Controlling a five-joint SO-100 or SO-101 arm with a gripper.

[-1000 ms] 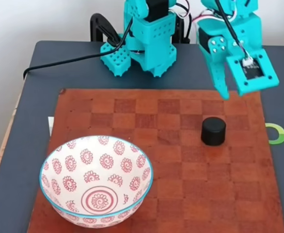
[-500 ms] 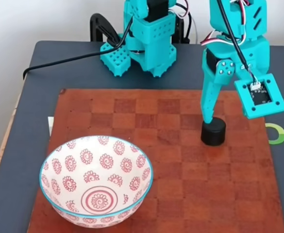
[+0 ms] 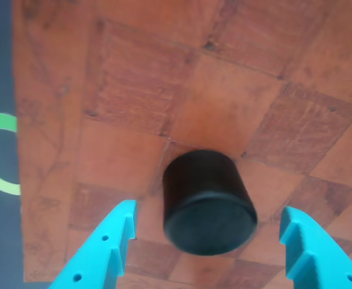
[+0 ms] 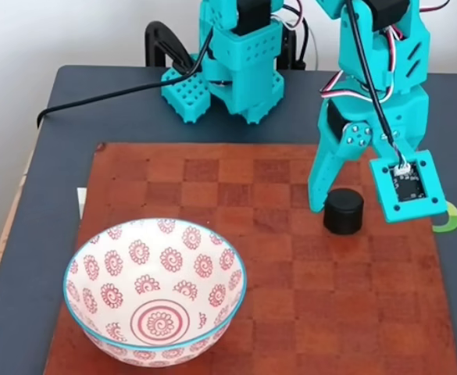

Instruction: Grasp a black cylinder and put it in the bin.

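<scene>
Gripper [image 4: 350,209] low over the board, jaws spread wide, straddling the black cylinder [image 4: 344,211] w/ a clear gap each side. In the other view, gripper [image 3: 209,232] w/ teal fingertips [image 3: 120,232] either side of the cylinder [image 3: 207,202], neither touching it. Not clamped on anything.

Cylinder upright on the checkerboard [image 4: 212,180], right part of the board in the fixed view, a few squares from the far edge. Not lifted, not tilted as far as visible.

Bin [image 4: 155,285] at near-left of board in the fixed view, well apart from cylinder, nothing inside. Green ring [image 4: 448,216] on the dark desk [image 4: 80,117] just off the board's right edge. Arm base [image 4: 236,70] at desk's far side, black cable trailing left.

Progress, judged: approach looks done, gripper lined up around cyl. Left to do: close on it, lift, carry across to bin, release. So early stage; grasp itself not yet made.
</scene>
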